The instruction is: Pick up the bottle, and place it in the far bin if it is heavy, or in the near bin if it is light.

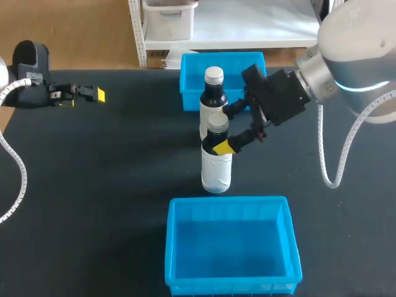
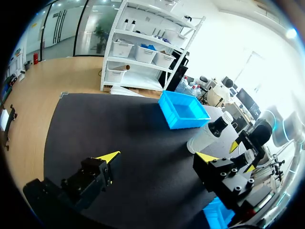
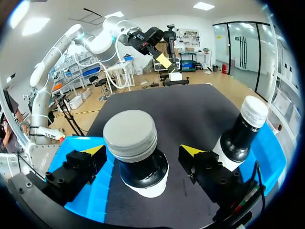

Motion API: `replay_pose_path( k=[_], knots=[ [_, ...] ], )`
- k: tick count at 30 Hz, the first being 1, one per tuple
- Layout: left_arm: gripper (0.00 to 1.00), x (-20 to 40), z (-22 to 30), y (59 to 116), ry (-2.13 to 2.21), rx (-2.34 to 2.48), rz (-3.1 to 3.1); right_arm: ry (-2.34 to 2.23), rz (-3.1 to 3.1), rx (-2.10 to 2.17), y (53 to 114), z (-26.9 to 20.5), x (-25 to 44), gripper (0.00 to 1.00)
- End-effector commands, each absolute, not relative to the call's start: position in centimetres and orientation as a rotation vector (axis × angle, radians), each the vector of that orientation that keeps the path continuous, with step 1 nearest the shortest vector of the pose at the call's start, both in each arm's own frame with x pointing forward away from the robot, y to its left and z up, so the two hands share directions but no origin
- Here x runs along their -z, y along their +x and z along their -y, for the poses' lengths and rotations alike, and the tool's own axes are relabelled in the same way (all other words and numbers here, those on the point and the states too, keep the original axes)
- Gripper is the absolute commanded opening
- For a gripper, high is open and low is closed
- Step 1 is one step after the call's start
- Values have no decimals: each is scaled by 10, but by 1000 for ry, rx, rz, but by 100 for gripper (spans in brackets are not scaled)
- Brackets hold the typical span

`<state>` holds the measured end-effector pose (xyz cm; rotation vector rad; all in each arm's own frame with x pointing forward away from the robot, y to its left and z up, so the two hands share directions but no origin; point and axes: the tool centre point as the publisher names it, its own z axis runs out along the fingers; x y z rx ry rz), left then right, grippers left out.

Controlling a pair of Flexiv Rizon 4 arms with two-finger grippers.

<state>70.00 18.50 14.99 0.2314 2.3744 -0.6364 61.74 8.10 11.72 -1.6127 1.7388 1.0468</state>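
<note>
Two dark bottles with white labels and silver caps stand mid-table. The nearer bottle (image 1: 216, 164) (image 3: 130, 134) has its neck between the fingers of my right gripper (image 1: 221, 129) (image 3: 143, 150), which is open, with a gap on each side of the cap. The second bottle (image 1: 213, 93) (image 3: 243, 133) stands just behind it, by the far bin (image 1: 192, 83). The near bin (image 1: 232, 253) is empty. My left gripper (image 1: 86, 94) (image 2: 158, 156) hovers open and empty at the table's far left.
The far blue bin (image 2: 183, 110) sits at the table's back edge, the near blue bin (image 3: 88, 202) at its front edge. Bare black mat lies on both sides of the bottles. My right arm's white cable (image 1: 328, 161) hangs over the right side.
</note>
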Motion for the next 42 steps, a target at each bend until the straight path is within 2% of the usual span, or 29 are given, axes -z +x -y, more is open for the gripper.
replay_pose_path(
  k=[1,22,24,25,26,27,29,31,32,38,42],
  knots=[
    [100,-150,-185,700,231,636,-2374,-1610,-1742,-1036,617,-85,-114,100],
    [100,-150,-185,700,231,636,-2374,-1595,-1736,-1021,617,-89,-116,100],
    [100,-150,-185,700,231,636,-2374,-1595,-1736,-1020,618,-88,-116,94],
    [100,-150,-185,700,231,636,-2374,-1594,-1735,-1019,618,-89,-116,82],
    [100,-150,-185,700,231,636,-2374,-1594,-1734,-1018,618,-89,-116,64],
    [100,-150,-185,700,231,636,-2374,-1593,-1733,-1018,618,-89,-116,56],
    [100,-150,-185,700,231,636,-2374,-1593,-1732,-1018,618,-89,-116,54],
    [100,-150,-185,700,231,636,-2374,-1593,-1730,-1019,619,-89,-116,60],
    [100,-150,-185,700,231,636,-2374,-1593,-1730,-1019,619,-89,-116,60],
    [100,-150,-185,700,231,636,-2374,-1595,-1727,-1024,618,-90,-115,43],
    [100,-150,-185,700,231,636,-2374,-1596,-1725,-1024,615,-88,-119,40]
  ],
)
